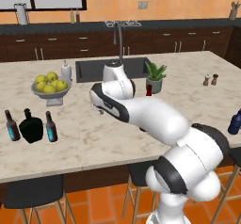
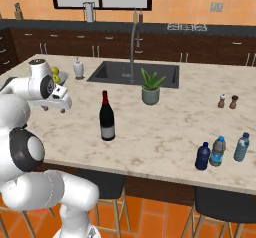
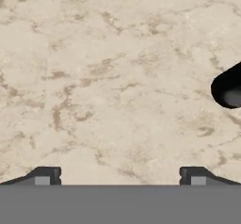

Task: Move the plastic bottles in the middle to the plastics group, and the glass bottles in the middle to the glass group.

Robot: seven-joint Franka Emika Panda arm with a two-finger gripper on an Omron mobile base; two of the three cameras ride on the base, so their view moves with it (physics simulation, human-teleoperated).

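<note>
The tool [image 3: 120, 177] hangs released over bare marble of the bench [image 2: 170, 132], its two fingertips [image 3: 47, 176] wide apart with nothing between them; a dark rounded shape pokes in at the right edge of the hand view. The wine bottle [image 2: 106, 117] stands upright in the middle of the bench, alone, in front of the potted plant [image 2: 150, 88]. At the left end the glass group sits in a row: beer bottle [image 1: 12, 126], black flask [image 1: 31, 127], second beer bottle [image 1: 51, 127]. At the right end stand the dark blue bottle [image 2: 202, 156] and two clear water bottles [image 2: 218, 151].
</note>
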